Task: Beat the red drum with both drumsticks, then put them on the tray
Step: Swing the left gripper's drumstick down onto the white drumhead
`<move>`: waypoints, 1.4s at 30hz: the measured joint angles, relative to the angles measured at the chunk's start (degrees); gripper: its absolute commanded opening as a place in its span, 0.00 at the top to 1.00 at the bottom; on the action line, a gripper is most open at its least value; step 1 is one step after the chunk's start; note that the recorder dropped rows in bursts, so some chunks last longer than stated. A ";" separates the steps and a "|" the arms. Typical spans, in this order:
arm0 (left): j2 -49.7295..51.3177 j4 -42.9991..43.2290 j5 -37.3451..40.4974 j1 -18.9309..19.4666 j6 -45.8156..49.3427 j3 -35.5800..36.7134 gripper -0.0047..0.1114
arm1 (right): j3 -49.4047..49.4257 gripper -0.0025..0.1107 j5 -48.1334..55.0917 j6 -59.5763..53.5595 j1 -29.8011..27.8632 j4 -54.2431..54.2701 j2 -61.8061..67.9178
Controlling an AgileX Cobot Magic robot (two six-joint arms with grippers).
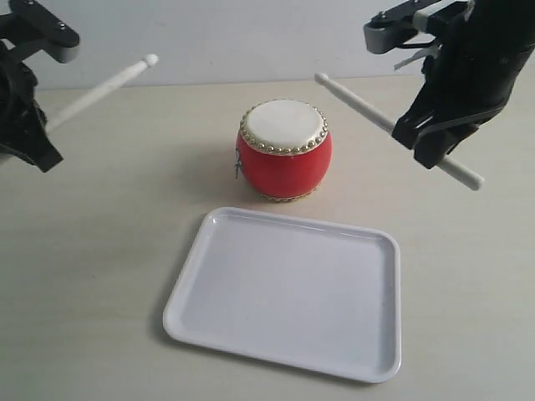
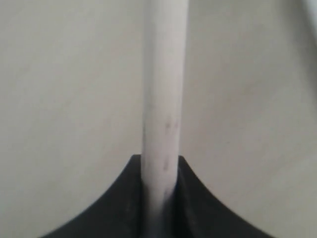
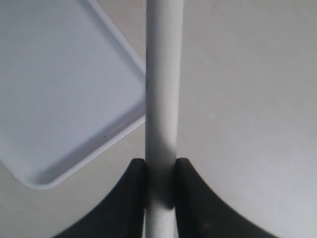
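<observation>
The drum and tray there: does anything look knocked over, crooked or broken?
Nothing stands out. The red drum stands upright, skin up, beside the white tray, which lies flat. The left gripper clamps the left drumstick and the right gripper the right drumstick, both in the air, tips toward the drum, not touching it.

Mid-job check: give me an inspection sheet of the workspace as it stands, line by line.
Surface: pale table, matte.
Job's things: red drum upright, beyond the tray in the exterior view; tray flat, nothing in it; left drumstick and right drumstick in the air, tips towards the drum, neither touching it.
Clutter: nothing seen.
Grippers: left gripper shut on left drumstick; right gripper shut on right drumstick.
Cables: nothing seen.
Surroundings: plain pale wall behind the table.
</observation>
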 measured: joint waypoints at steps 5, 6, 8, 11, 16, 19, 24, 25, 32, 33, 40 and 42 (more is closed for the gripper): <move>0.21 -7.07 -5.20 -2.31 5.06 0.00 0.96 | -0.04 0.98 0.25 0.26 2.40 -1.50 4.38; 0.23 -7.07 -5.49 -2.31 5.19 0.00 0.96 | -0.04 0.98 0.25 0.26 2.40 -1.50 4.91; 0.69 -7.07 -5.82 -2.31 5.32 -0.09 0.96 | -1.53 0.98 0.41 0.61 2.40 -2.34 5.98; 0.78 -7.07 -6.03 -2.31 5.42 -0.09 0.96 | -7.64 0.98 0.41 1.41 2.40 -1.52 5.87; 0.78 -7.07 -6.11 -2.31 5.42 -0.09 0.96 | -10.65 0.98 0.40 2.44 2.40 -0.32 7.00; 0.78 -7.07 -6.16 -2.31 5.42 -0.09 0.96 | -9.22 0.98 0.29 4.13 2.50 -0.32 10.71; 0.78 -7.07 -6.31 -2.31 5.42 -0.09 0.96 | -5.16 0.98 0.31 5.64 2.50 -3.40 13.34; 0.78 -7.07 -6.42 -2.31 5.42 -0.09 0.96 | -5.15 0.98 0.31 5.70 2.50 -3.96 12.73; 1.95 -7.07 -6.37 -2.31 6.63 -0.09 0.96 | -8.58 0.98 0.16 5.70 2.50 -4.97 2.31; 2.22 -7.07 -6.22 -2.31 6.78 -0.20 0.96 | -8.82 0.98 0.16 5.77 2.50 -4.97 0.99; 6.47 -6.10 -0.16 -3.77 7.44 -6.25 0.96 | -8.70 0.98 0.41 5.91 2.50 -5.07 -3.27; 8.38 -5.17 2.39 -5.32 7.44 -9.16 0.96 | -8.33 0.98 0.52 5.91 2.50 -5.37 -2.74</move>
